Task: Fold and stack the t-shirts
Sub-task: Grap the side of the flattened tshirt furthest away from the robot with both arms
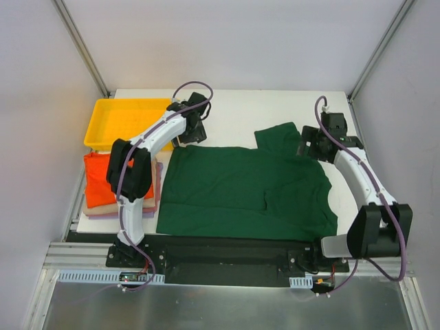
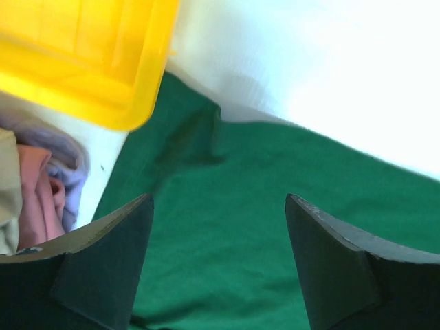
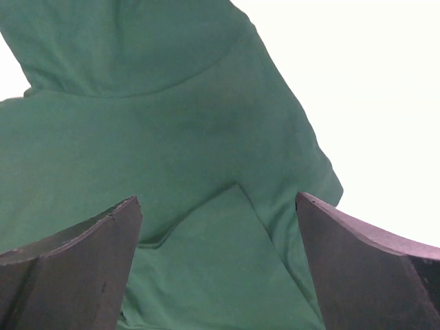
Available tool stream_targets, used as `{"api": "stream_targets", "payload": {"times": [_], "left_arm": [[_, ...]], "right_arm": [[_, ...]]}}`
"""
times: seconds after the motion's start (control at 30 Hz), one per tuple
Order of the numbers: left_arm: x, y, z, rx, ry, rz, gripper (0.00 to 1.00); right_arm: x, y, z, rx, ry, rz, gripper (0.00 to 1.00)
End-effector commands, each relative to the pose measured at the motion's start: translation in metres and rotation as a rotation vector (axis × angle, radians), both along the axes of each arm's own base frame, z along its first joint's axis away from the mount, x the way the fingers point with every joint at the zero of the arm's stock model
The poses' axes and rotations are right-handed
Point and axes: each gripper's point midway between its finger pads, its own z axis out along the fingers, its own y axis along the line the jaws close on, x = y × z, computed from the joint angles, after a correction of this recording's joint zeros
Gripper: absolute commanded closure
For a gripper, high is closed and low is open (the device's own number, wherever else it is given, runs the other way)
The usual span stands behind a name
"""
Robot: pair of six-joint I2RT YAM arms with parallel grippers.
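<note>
**Dark green t-shirt [image 1: 240,192] spread flat, both tools gaping above it**

The dark green t-shirt covers the near middle of the table [image 1: 275,103]. Just left of it sits a folded stack [image 1: 103,199], with the orange t-shirt [image 1: 96,168] on top. Over its far left corner hangs the left gripper [image 2: 218,203], jaws apart and empty. Over its far right shoulder hangs the right gripper [image 3: 218,203], jaws wide and empty. The yellow tray [image 1: 96,127] lies far left of it.
</note>
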Motion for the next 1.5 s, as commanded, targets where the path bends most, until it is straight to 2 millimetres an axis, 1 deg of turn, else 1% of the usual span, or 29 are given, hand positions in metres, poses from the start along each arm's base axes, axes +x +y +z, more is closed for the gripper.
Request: {"api": "stream_targets", "payload": {"times": [0.0, 0.07, 0.17, 0.27, 0.3, 0.33, 0.43, 0.5, 0.53, 0.63, 0.73, 0.8, 0.83, 0.87, 0.9, 0.93, 0.97, 1.0, 1.03, 1.1, 1.13, 1.17, 1.2, 1.23, 1.3, 1.4, 1.47], "left_arm": [[0.015, 0.001, -0.008, 0.02, 0.033, 0.016, 0.25], [0.02, -0.005, -0.024, 0.008, 0.059, 0.036, 0.28], [0.028, -0.003, -0.037, 0.028, 0.079, 0.068, 0.32], [0.032, 0.0, -0.046, 0.045, 0.091, 0.086, 0.33], [0.033, 0.002, -0.049, 0.046, 0.1, 0.088, 0.33], [0.034, 0.004, -0.053, 0.049, 0.111, 0.091, 0.33], [0.037, 0.008, -0.058, 0.048, 0.124, 0.104, 0.35], [0.036, 0.007, -0.063, 0.026, 0.146, 0.107, 0.39], [0.035, 0.008, -0.065, 0.02, 0.154, 0.112, 0.4], [0.027, 0.009, -0.068, 0.021, 0.175, 0.121, 0.41], [0.026, 0.011, -0.07, 0.026, 0.178, 0.131, 0.45], [0.025, 0.011, -0.073, 0.031, 0.184, 0.131, 0.51], [0.025, 0.011, -0.073, 0.031, 0.185, 0.133, 0.51], [0.025, 0.011, -0.075, 0.029, 0.19, 0.13, 0.55], [0.026, 0.011, -0.076, 0.029, 0.193, 0.129, 0.59], [0.027, 0.01, -0.076, 0.028, 0.192, 0.127, 0.62], [0.029, 0.009, -0.075, 0.022, 0.188, 0.126, 0.65], [0.03, 0.008, -0.074, 0.02, 0.186, 0.126, 0.66], [0.031, 0.007, -0.074, 0.018, 0.183, 0.125, 0.69], [0.034, 0.006, -0.072, 0.016, 0.177, 0.118, 0.79], [0.034, 0.006, -0.072, 0.016, 0.178, 0.115, 0.81], [0.033, 0.006, -0.072, 0.016, 0.18, 0.115, 0.88], [0.033, 0.006, -0.071, 0.016, 0.18, 0.116, 0.94], [0.032, 0.007, -0.071, 0.018, 0.182, 0.113, 0.99], [0.031, 0.007, -0.07, 0.017, 0.184, 0.107, 1.0], [0.028, 0.006, -0.068, 0.011, 0.189, 0.094, 1.0], [0.028, 0.007, -0.064, 0.011, 0.182, 0.093, 1.0]], "right_arm": [[0.05, 0.001, 0.024, -0.023, -0.091, 0.051, 0.04], [0.065, 0.009, 0.023, 0.01, -0.105, 0.07, 0.04], [0.087, 0.016, 0.024, 0.037, -0.132, 0.091, 0.04], [0.108, 0.021, 0.024, 0.048, -0.157, 0.109, 0.04], [0.117, 0.03, 0.024, 0.081, -0.173, 0.148, 0.04], [0.125, 0.032, 0.024, 0.087, -0.181, 0.16, 0.04], [0.143, 0.039, 0.016, 0.102, -0.168, 0.187, 0.04], [0.153, 0.039, 0.011, 0.103, -0.157, 0.186, 0.04], [0.158, 0.037, 0.004, 0.095, -0.144, 0.172, 0.04], [0.173, 0.032, -0.005, 0.073, -0.125, 0.145, 0.04], [0.189, 0.036, -0.015, 0.086, -0.08, 0.139, 0.04], [0.197, 0.037, -0.023, 0.087, -0.048, 0.13, 0.04], [0.203, 0.036, -0.026, 0.086, -0.043, 0.111, 0.04], [0.207, 0.036, -0.031, 0.086, -0.036, 0.103, 0.04], [0.212, 0.036, -0.032, 0.088, -0.038, 0.096, 0.04], [0.217, 0.036, -0.035, 0.088, -0.03, 0.088, 0.04], [0.22, 0.03, -0.04, 0.062, -0.014, 0.06, 0.04], [0.226, 0.028, -0.04, 0.055, -0.004, 0.043, 0.04], [0.23, 0.026, -0.044, 0.046, 0.013, 0.028, 0.04], [0.237, 0.028, -0.052, 0.055, 0.04, 0.023, 0.04], [0.238, 0.029, -0.057, 0.054, 0.06, 0.024, 0.04], [0.241, 0.028, -0.06, 0.046, 0.069, 0.02, 0.04], [0.242, 0.028, -0.071, 0.036, 0.091, 0.016, 0.04], [0.243, 0.028, -0.075, 0.03, 0.103, 0.016, 0.04], [0.24, 0.031, -0.083, 0.05, 0.143, 0.003, 0.04], [0.238, 0.025, -0.083, 0.018, 0.162, -0.026, 0.04], [0.233, 0.027, -0.085, 0.023, 0.176, -0.031, 0.03]]}}
